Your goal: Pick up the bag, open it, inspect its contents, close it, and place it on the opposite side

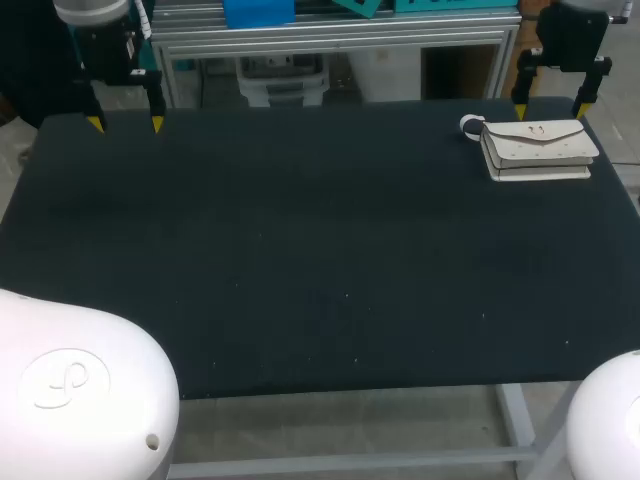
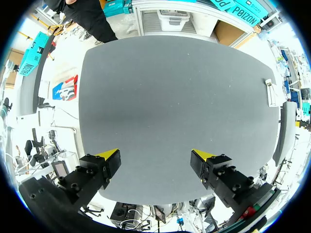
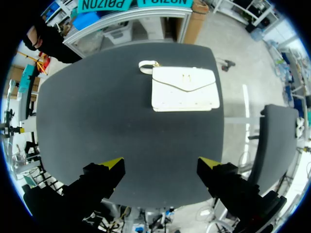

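A small white bag point(image 1: 538, 148) with a closed envelope flap and a looped strap lies flat on the black table point(image 1: 300, 260) at the far right. My right gripper point(image 1: 548, 104) hangs open high above the table, on the near side of the bag. In the right wrist view the bag point(image 3: 183, 89) lies well ahead of the open right gripper point(image 3: 161, 164), nothing between its fingers. My left gripper point(image 1: 125, 124) hangs open high over the left part of the table. In the left wrist view the left gripper point(image 2: 155, 156) is open over bare table, and the bag point(image 2: 271, 92) shows as a thin white sliver at the table's right edge.
The table's dark top point(image 2: 175, 97) carries nothing besides the bag. An aluminium frame point(image 1: 330, 40) runs along behind the far edge.
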`<state>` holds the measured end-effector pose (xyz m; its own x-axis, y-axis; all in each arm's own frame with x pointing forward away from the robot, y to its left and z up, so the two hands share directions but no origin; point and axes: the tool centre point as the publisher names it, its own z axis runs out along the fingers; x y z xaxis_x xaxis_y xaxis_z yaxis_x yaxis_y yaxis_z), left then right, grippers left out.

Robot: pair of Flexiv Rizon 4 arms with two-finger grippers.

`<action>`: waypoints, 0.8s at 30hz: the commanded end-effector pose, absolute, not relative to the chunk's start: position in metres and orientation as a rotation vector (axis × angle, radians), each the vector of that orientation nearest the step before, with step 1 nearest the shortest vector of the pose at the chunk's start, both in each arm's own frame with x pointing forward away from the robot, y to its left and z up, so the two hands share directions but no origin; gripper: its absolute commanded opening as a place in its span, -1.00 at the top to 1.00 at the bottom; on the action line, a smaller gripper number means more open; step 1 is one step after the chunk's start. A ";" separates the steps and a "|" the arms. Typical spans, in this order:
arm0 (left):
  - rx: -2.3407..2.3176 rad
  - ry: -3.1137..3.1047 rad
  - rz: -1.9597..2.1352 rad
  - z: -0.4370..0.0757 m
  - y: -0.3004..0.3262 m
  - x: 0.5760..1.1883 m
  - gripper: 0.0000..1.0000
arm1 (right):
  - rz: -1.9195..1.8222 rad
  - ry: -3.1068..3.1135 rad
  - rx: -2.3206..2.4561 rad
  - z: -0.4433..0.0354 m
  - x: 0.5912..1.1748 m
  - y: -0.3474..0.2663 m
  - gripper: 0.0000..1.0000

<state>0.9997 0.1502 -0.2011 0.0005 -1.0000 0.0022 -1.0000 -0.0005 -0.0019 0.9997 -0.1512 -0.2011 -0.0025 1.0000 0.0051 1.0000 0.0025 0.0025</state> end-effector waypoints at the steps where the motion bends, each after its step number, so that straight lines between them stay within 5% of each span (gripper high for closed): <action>1: 2.222 -2.221 0.002 -0.200 0.150 1.000 -1.00 | -0.003 -2.222 -2.218 -0.200 1.000 -0.150 -1.00; 24: 2.162 -2.316 0.100 -0.201 0.135 0.990 -1.00 | -0.038 -2.211 -2.193 -0.200 1.000 -0.157 -1.00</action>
